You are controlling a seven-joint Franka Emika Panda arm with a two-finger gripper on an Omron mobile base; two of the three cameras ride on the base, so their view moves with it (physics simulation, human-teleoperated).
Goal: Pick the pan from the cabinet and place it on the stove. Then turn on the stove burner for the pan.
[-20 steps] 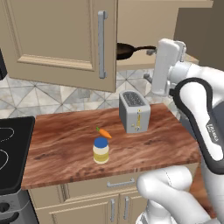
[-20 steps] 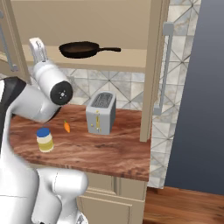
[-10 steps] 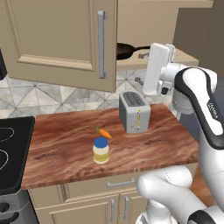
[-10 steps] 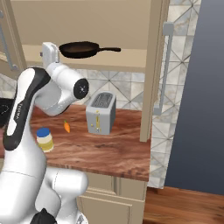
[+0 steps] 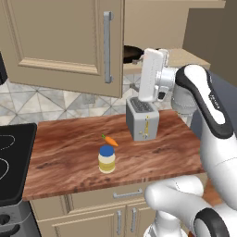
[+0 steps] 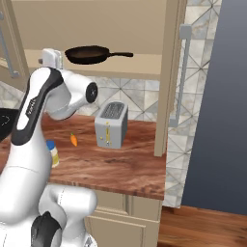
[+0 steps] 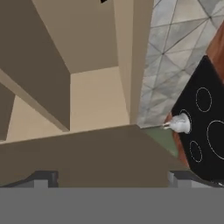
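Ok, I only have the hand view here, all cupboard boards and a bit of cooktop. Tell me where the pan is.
Observer: The pan sits on the open cabinet's shelf, handle pointing right in the right base view.
Operator: Give me the gripper's position relative to it.
Observer: The gripper is open; in the right base view the hand is up at shelf level, left of the pan and apart from it.
Operator: List what's on the counter below.
Observer: A toaster, a small carrot and a blue-lidded jar.
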